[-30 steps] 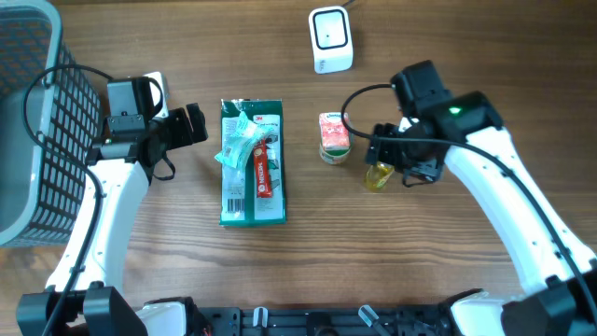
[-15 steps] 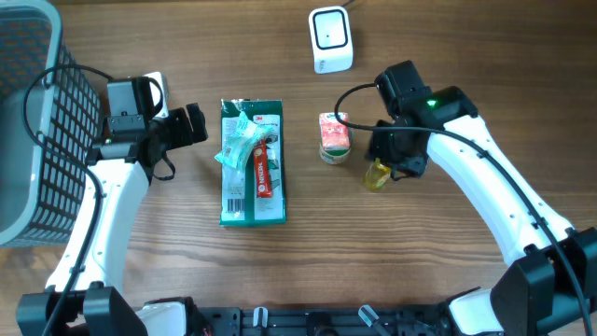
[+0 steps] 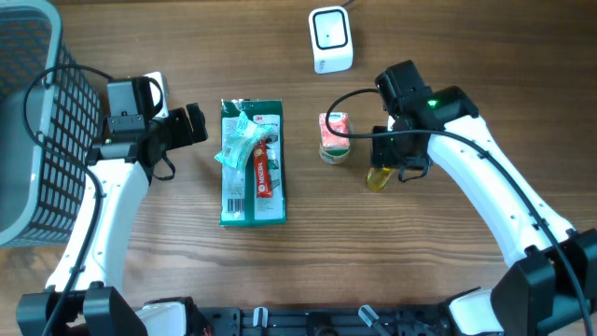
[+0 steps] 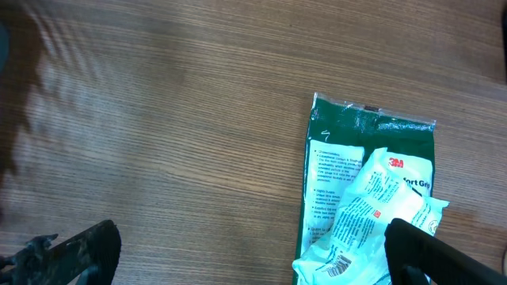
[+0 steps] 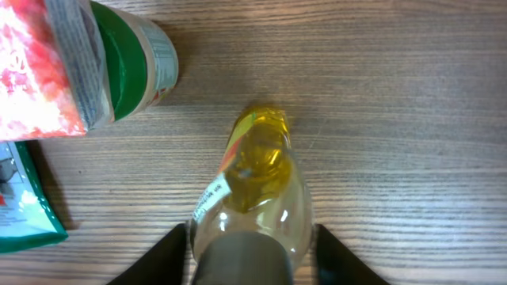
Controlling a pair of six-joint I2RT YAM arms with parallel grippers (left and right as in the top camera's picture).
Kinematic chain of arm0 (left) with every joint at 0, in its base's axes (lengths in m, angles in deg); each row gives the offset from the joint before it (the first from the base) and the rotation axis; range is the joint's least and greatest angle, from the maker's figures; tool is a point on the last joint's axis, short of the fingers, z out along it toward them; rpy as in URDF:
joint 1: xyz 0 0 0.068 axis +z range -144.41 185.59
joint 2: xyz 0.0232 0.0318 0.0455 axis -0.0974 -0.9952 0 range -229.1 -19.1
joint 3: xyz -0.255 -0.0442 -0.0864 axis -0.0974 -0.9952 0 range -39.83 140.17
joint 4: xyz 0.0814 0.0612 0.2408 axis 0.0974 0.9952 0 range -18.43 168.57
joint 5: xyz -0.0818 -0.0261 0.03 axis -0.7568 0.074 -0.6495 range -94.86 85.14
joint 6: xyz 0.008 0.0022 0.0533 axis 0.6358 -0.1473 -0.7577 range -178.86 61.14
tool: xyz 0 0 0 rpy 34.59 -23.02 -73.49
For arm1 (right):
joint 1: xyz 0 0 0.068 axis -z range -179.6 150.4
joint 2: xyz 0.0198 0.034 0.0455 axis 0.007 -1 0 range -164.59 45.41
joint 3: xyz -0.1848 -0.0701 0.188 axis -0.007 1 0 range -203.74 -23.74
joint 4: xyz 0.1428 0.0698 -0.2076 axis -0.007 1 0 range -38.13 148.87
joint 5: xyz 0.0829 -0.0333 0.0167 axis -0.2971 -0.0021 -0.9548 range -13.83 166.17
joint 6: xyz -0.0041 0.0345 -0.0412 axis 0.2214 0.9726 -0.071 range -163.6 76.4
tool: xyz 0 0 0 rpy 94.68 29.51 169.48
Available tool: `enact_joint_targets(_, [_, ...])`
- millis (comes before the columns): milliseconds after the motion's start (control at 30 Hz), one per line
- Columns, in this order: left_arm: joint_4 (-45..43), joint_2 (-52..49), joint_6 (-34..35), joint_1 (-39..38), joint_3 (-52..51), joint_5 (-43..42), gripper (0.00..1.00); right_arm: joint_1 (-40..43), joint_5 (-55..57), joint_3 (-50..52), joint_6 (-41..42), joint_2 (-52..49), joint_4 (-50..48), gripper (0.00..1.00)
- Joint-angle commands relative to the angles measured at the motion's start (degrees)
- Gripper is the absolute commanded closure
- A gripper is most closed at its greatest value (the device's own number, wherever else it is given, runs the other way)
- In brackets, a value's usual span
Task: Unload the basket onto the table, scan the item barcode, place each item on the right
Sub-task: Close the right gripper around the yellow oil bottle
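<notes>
pinching the yellow bottle (image 5: pixel 253 178) by its sides, the right gripper (image 5: pixel 252 247) is gripping it on the table (image 3: pixel 420 280) — at 4 o'clock from the red-and-green carton (image 3: pixel 333 135). the left gripper (image 4: pixel 238 257) is hovering spread wide, empty, at 9 o'clock from the green packet (image 3: pixel 252 191).

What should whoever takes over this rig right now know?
Left gripper: open, empty, just left of the green packet.
Right gripper: closed on the small yellow bottle, well above the table, right of the red-topped cup.
Done: bottle grasped, apparently not lifted yet.
Left: raise the bottle and turn its barcode label towards the white scanner at the far edge.
</notes>
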Motion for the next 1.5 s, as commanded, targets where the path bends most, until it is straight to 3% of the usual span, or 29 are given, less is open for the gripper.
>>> enact_joint_targets(0, [-0.1, 0.8, -1.3, -0.2, 0.9, -0.3, 0.0, -0.2, -0.5, 0.3, -1.6, -0.8, -0.6, 0.19])
enact_joint_targets(200, [-0.1, 0.8, -1.3, -0.2, 0.9, -0.3, 0.0, -0.3, -0.8, 0.4, 13.7, -0.8, 0.6, 0.17])
enact_joint_targets(233, [-0.1, 0.8, -1.3, -0.2, 0.9, -0.3, 0.0, -0.3, -0.8, 0.5, 14.7, -0.8, 0.6, 0.21])
enact_joint_targets(333, [-0.1, 0.8, -1.3, -0.2, 0.9, -0.3, 0.0, -0.3, -1.4, 0.9, 15.8, -0.9, 0.5, 0.33])
enact_joint_targets(600, [-0.1, 0.8, -1.3, -0.2, 0.9, -0.3, 0.0, -0.2, -1.5, 5.3, 16.7, -0.9, -4.7, 0.38])
enact_joint_targets(700, [-0.1, 0.8, -1.3, -0.2, 0.9, -0.3, 0.0, -0.2, -1.6, 4.0, 9.4, -0.6, -5.3, 0.72])
enact_joint_targets(800, [-0.1, 0.8, -1.3, -0.2, 0.9, -0.3, 0.0, -0.2, -1.6, 1.8, 0.7, -0.6, -5.2, 0.66])
enact_joint_targets(867, [-0.1, 0.8, -1.3, -0.2, 0.9, -0.3, 0.0, -0.2, -1.6, 1.6, -4.5, -0.6, -4.6, 0.51])
enact_joint_targets(933, [-0.1, 0.8, -1.3, -0.2, 0.9, -0.3, 0.0, -0.2, -1.6, 1.6, -5.4, -0.6, -3.8, 0.32])
enact_joint_targets(1133, [-0.1, 0.8, -1.3, -0.2, 0.9, -0.3, 0.0, -0.2, -1.5, 1.6, -4.2, -0.6, -6.1, 0.14])
enact_joint_targets(1333, [-0.1, 0.8, -1.3, -0.2, 0.9, -0.3, 0.0, -0.2, -1.2, 1.6, -3.0, -0.6, -8.7, 0.18])
enact_joint_targets(1433, [-0.1, 0.8, -1.3, -0.2, 0.9, -0.3, 0.0, -0.2, -1.2, 2.2, -3.7, -0.6, -7.7, 0.44])
enact_joint_targets(1467, [-0.1, 0.8, -1.3, -0.2, 0.9, -0.3, 0.0, -0.2, -1.2, 2.7, -3.8, -0.6, -7.8, 0.49])
